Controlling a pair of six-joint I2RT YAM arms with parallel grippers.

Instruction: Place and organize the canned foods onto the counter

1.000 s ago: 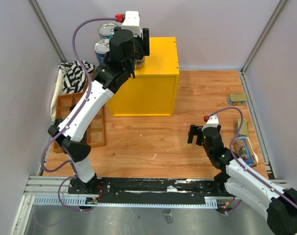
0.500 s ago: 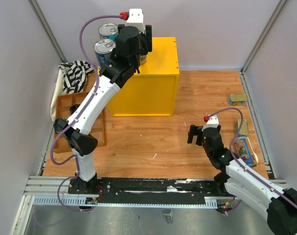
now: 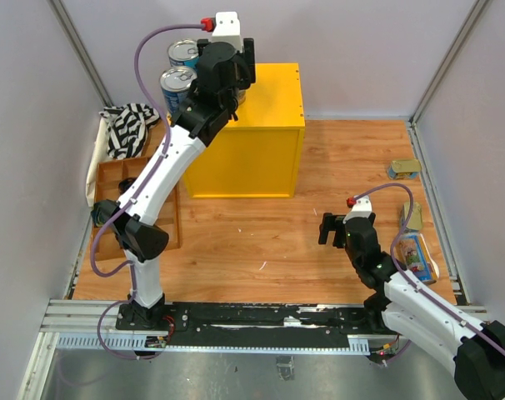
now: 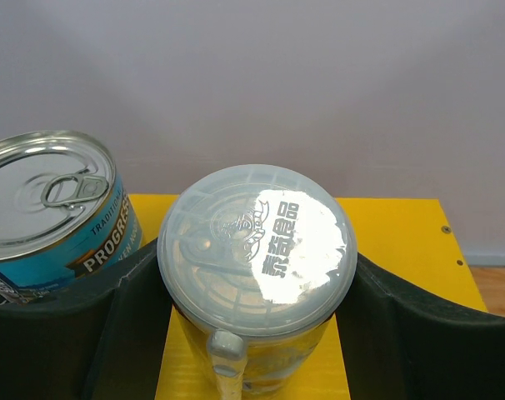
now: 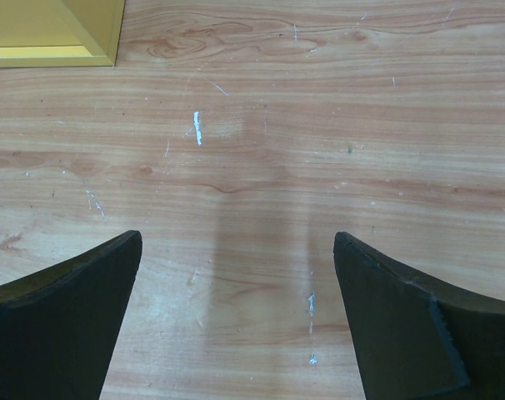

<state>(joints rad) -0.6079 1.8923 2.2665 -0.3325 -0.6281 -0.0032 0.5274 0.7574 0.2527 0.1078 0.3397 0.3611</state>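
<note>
Two grippers: one at work, one idle.
Left gripper (image 4: 252,279): jaws closed on the slim can (image 4: 257,250), one finger against each side below its white lid. The can is upright.
Slim can position: over the middle of the counter (image 4: 398,237). Neither view shows you whether its base is seated on the yellow top.
Right gripper (image 5: 236,321): jaws wide apart, holding nothing, low over the wooden table (image 5: 261,167) and well apart from the counter.
Nearest neighbour: the far blue can stands just beside the left finger. The near blue can is in front of it.
Risk, release: if you open before the base is down, a tall narrow can will likely drop and topple.
Risk, opening: the left finger has little room, so a wide opening could push the far blue can towards the counter's left edge.
Risk, retreat: pulling back low could catch the lid's tab and drag the can over.
Count, blue cans: two, both at the counter's left side, with their bases hidden in the top view.
Count, slim cans: one in the grip. A yellow-blue item (image 3: 417,254) lying at the table's right edge is a wide pack, not a slim can.
Count, gold tins: two, the far tin (image 3: 405,169) and the near tin (image 3: 412,217), both at the table's right edge.
Count, counter: one.
Other items: one wooden tray (image 3: 119,179) and one striped cloth (image 3: 127,129) to the left of the counter.
</note>
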